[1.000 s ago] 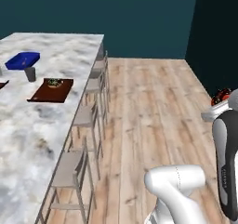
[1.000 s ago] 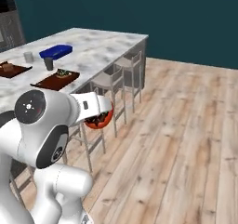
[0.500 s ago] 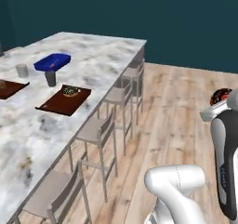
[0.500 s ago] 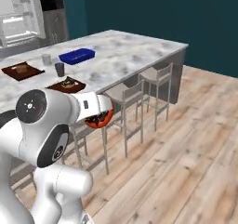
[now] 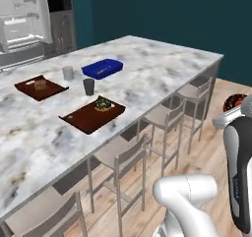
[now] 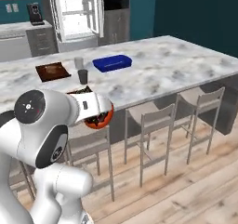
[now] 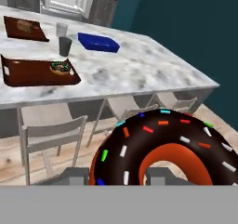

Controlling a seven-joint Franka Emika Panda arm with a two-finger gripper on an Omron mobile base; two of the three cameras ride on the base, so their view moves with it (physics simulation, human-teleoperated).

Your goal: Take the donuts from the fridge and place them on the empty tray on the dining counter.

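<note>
The gripper (image 7: 116, 176) is closed across the ring of the red-orange donut with dark icing (image 7: 167, 148). In the hand view its two finger tips rise either side of the near rim, and in the right base view the same donut (image 6: 98, 118) sits at the end of the white wrist, held off the floor on the stool side of the dining counter (image 5: 162, 74).

Handling, as a judgement: light, soft and easily crushed, with a glazed top likely to be slick. A grip across the ring wall, as now, seems soundest — pinching the iced face risks smearing or slipping.

Orientation: a ring has no long axis. In the hand view its hole faces roughly toward the camera and the iced, sprinkled face is turned upward and toward it, so it appears tilted rather than flat.

The second donut (image 5: 103, 103), tan with dark icing, already lies on the reddish-brown tray (image 5: 81, 119), toward the end nearest the dark cup (image 5: 89, 86). The rest of the tray is bare — room for the held one. The fridge (image 6: 76, 11) stands open beyond the counter.
</note>
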